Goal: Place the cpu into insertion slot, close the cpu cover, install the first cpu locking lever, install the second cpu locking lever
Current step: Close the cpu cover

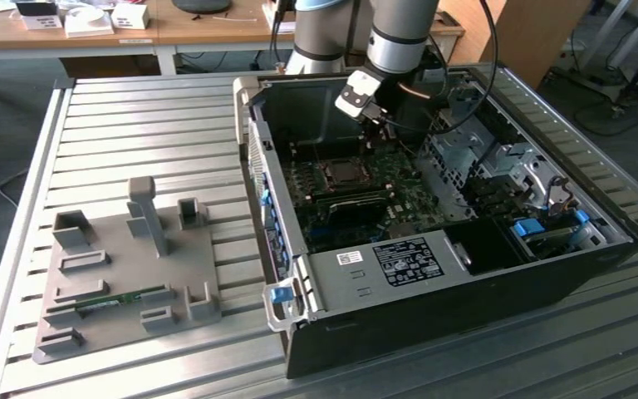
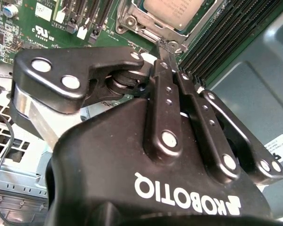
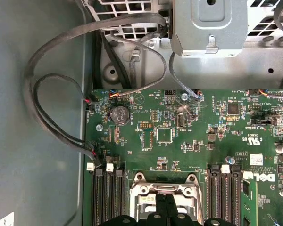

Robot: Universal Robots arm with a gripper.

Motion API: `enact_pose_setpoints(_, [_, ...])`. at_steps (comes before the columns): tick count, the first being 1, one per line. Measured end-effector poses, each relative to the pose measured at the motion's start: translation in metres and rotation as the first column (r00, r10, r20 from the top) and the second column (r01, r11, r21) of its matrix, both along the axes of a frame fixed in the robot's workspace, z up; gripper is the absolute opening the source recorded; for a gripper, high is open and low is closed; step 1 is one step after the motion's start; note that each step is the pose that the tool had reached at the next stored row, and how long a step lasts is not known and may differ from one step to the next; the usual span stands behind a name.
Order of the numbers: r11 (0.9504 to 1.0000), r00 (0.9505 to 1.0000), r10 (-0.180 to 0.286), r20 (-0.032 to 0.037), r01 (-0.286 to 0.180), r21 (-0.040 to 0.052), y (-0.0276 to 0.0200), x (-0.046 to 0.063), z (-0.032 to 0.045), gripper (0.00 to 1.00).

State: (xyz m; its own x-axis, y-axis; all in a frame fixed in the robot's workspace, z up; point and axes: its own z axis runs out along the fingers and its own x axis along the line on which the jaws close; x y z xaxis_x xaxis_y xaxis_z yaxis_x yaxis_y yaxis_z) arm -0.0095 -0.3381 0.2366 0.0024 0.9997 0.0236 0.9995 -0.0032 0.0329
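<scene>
The cpu (image 2: 172, 10), a grey metal square, sits in the insertion slot (image 1: 342, 173) on the green motherboard inside the open computer case. The cpu cover (image 2: 132, 21), a silvery metal frame, lies flat around the chip. My gripper (image 2: 166, 46) is shut, its two black fingers (image 2: 163, 89) pressed together with nothing visible between them. Their tips hover at the metal edge of the slot (image 3: 165, 192), close over the cover's hinge end. In the exterior view the gripper (image 1: 379, 126) hangs above the board, just beyond the slot. I cannot make out the locking levers.
Black memory slots (image 3: 106, 195) flank the socket on both sides. Loose cables (image 3: 52, 117) loop over the case floor beside the board, and a grey metal bracket (image 3: 210, 28) stands beyond it. A grey fixture plate (image 1: 120, 274) lies on the table at the exterior view's left.
</scene>
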Motion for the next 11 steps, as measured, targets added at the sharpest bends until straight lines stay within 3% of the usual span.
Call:
enact_pose_setpoints(6, [1.0,1.0,0.0,-0.0025,0.0,0.0005,0.0001,-0.0001,-0.0007,0.11])
enact_pose_setpoints(11, [1.0,0.9997,0.0,-0.0243,0.0,0.0001,0.0,-0.0003,-0.0047,0.11])
